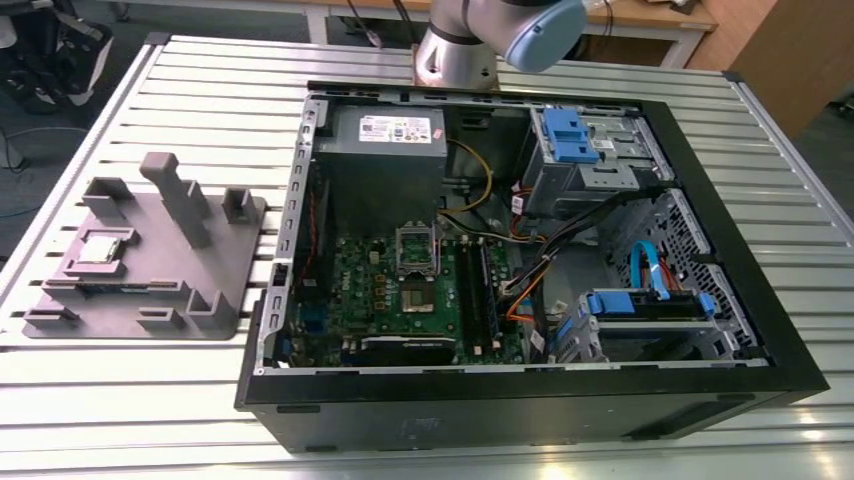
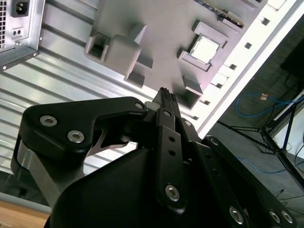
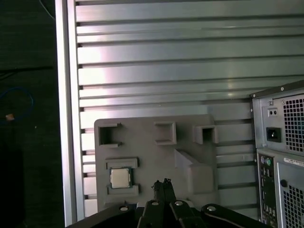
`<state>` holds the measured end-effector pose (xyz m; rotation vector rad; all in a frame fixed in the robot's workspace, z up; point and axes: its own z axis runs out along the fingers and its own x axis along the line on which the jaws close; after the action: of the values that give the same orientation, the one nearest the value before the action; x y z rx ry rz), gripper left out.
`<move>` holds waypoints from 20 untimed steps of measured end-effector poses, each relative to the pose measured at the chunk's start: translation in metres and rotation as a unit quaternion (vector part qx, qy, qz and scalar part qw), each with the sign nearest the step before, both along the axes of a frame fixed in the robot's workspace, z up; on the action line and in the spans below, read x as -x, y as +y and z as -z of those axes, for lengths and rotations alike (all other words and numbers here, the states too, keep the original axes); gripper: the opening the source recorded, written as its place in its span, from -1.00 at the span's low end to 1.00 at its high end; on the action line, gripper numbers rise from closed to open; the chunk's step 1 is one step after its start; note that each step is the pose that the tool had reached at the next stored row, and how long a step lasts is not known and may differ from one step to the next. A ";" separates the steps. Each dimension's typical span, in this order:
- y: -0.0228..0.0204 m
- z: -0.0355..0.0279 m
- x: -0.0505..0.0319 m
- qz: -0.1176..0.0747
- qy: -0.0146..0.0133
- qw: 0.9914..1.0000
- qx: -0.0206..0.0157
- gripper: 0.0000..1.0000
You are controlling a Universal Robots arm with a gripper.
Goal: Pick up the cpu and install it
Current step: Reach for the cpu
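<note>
The cpu [image 1: 104, 250] is a small silver square lying flat in a recess of the grey fixture tray [image 1: 200, 270], on the exterior view's left. Both wrist views look down on it from high above: the cpu [image 2: 205, 49] [image 3: 119, 177] sits alone in its pocket. My gripper [image 2: 164, 93] [image 3: 161, 182] hangs well above the tray with its black fingers pressed together, shut with nothing between them. The motherboard socket [image 1: 414, 250] inside the open computer case [image 1: 694, 200] has its metal frame raised.
The arm's base joint [image 1: 501, 35] stands behind the case. The slatted metal table [image 1: 160, 400] carries tray and case side by side. Upright blocks [image 1: 174, 195] rise from the tray near the cpu. Cables and drive bays [image 1: 587, 150] crowd the case's right half.
</note>
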<state>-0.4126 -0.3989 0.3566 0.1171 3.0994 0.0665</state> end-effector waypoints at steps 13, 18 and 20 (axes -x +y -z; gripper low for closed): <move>-0.0007 0.0220 0.0281 0.000 0.000 1.000 0.001 -0.79; -0.0038 0.0380 0.0451 0.000 0.000 1.000 0.001 -0.79; -0.0051 0.0413 0.0475 0.000 0.000 1.000 0.001 -0.79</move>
<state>-0.4601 -0.4041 0.3152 0.1167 3.0994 0.0623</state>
